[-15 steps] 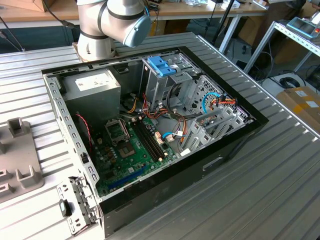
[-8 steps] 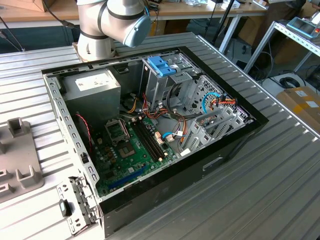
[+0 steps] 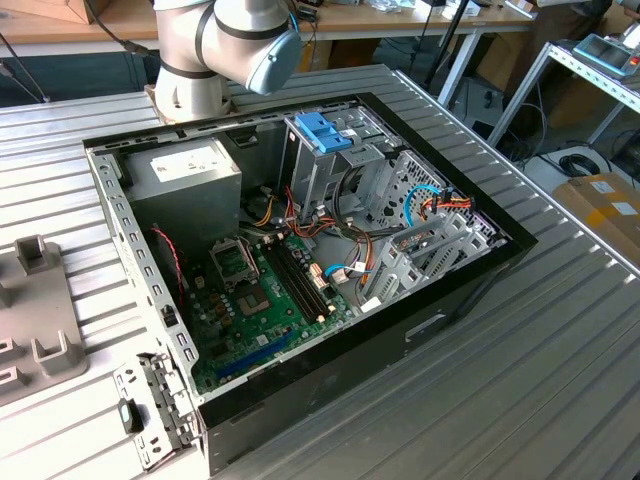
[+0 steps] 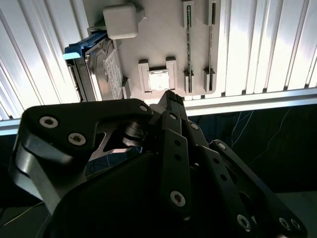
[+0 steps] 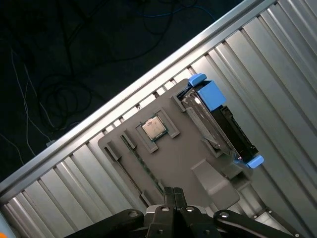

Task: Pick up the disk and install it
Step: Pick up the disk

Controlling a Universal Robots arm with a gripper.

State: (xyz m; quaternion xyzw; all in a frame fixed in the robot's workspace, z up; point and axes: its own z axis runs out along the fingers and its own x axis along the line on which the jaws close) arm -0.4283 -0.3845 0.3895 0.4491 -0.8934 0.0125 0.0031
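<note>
The disk (image 5: 218, 124) stands on its edge in a slot at one side of a grey fixture plate (image 5: 173, 158), a grey-metal drive with light-blue rails at both ends. In the second wrist view the disk (image 4: 101, 69) sits beside the same plate (image 4: 158, 39). My gripper (image 5: 173, 191) hangs above the plate's edge, its black fingers pressed together and shut on nothing, clear of the disk. The second wrist view has the gripper (image 4: 171, 96) over the plate's rim near a small square chip (image 4: 159, 80).
An open computer case (image 3: 470, 290) lies on the ribbed metal table, with a silver drive cage and blue latch (image 3: 325, 130), a grey power-supply box (image 3: 185, 175) and a green motherboard (image 3: 260, 300). The fixture plate (image 3: 40, 320) is at the exterior view's left. The arm's base (image 3: 190, 70) stands behind the case.
</note>
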